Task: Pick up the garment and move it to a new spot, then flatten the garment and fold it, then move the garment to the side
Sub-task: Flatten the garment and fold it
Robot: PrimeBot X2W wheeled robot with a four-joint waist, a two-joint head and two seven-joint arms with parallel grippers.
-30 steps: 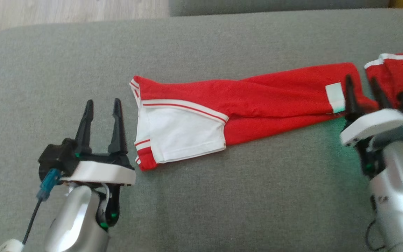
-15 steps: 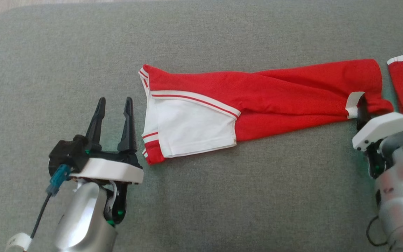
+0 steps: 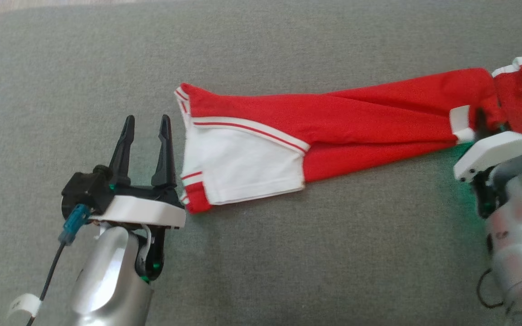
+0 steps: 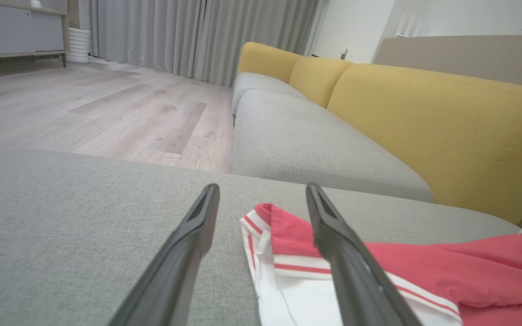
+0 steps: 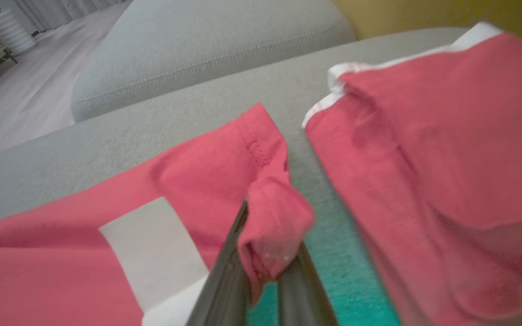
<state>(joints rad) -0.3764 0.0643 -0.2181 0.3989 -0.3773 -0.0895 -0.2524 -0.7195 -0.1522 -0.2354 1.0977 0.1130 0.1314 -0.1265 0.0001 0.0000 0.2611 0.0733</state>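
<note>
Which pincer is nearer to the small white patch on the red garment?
Right. The right pincer pinches red cloth just beside the white patch; the left pincer stands open at the far, white-panelled end of the garment.

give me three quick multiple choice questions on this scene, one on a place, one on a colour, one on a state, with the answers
1. Which part of the garment does the right gripper pinch?
A the red end by the white patch
B the striped white panel
C the middle

2. What colour is the cushion beneath the garment?
A yellow
B grey
C blue

3. How is the left gripper?
A shut on cloth
B shut on nothing
C open

Answers:
1 A: red fabric bunches in its closed grip in the right wrist view.
2 B: grey weave surrounds the garment in the head view.
3 C: its two fingers stand wide apart.
</note>
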